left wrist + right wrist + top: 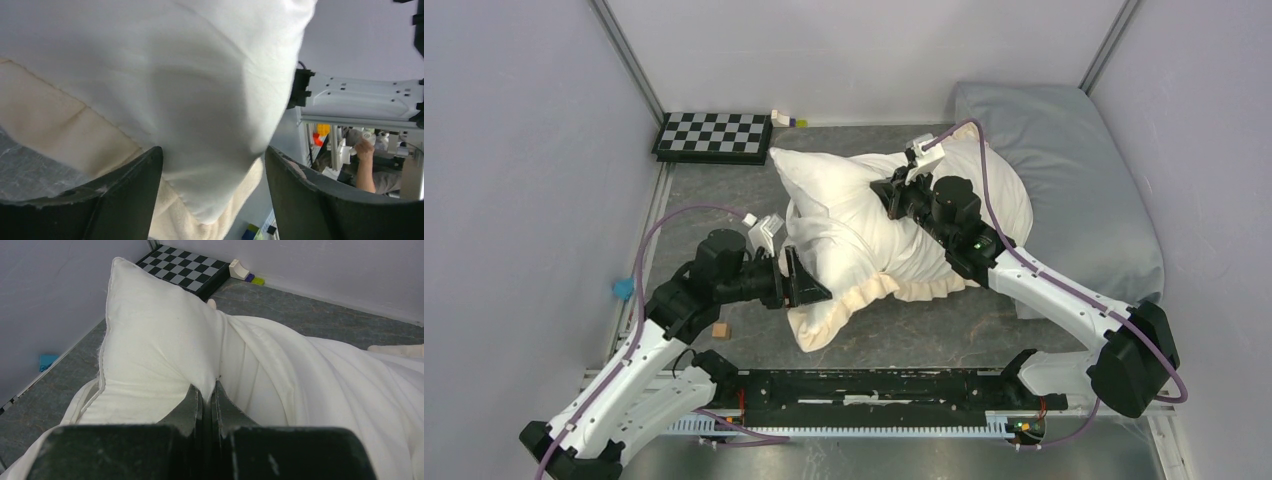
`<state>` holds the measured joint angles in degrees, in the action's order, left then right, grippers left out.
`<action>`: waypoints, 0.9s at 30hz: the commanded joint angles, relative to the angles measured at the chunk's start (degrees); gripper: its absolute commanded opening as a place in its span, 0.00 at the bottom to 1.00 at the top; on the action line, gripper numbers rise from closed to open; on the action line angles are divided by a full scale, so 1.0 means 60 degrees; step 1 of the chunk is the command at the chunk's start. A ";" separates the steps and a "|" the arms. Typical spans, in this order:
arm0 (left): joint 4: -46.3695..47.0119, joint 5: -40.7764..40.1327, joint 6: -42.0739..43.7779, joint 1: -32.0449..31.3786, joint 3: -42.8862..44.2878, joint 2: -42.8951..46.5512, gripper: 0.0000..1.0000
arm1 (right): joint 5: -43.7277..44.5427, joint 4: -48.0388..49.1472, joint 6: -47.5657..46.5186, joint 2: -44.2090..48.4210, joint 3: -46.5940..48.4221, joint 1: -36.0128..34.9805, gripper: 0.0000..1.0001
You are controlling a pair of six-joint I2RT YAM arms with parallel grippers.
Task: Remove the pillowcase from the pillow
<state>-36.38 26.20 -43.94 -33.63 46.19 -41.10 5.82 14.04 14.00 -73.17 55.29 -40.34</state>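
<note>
While right gripper point(209, 391) pinches pillow point(145, 340), left gripper point(214, 150) spread wide around pillowcase point(50, 130)

Pale lilac-grey walls point(514, 150) enclose a mottled dark grey tabletop point(714, 190), with a checkerboard point(714, 135) in its far-left corner.
</note>
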 commanded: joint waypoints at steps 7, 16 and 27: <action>-0.0450 0.1121 0.1025 -0.0082 -0.1162 -0.0156 0.30 | 0.1561 -0.0115 -0.0464 0.0138 0.0461 0.0485 0.00; 0.1065 0.1224 -0.0304 -0.0294 -0.2824 -0.0006 0.02 | 0.2412 -0.0450 -0.0657 -0.0078 0.1336 0.0495 0.00; 0.5374 -0.0838 -0.2486 -0.1132 -0.5580 -0.1962 0.02 | 0.2963 -0.0376 -0.0582 -0.0002 0.2865 0.0600 0.00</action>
<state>-11.88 25.65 -54.61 -38.83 15.90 -47.48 11.49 6.02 13.41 -74.78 64.86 -40.34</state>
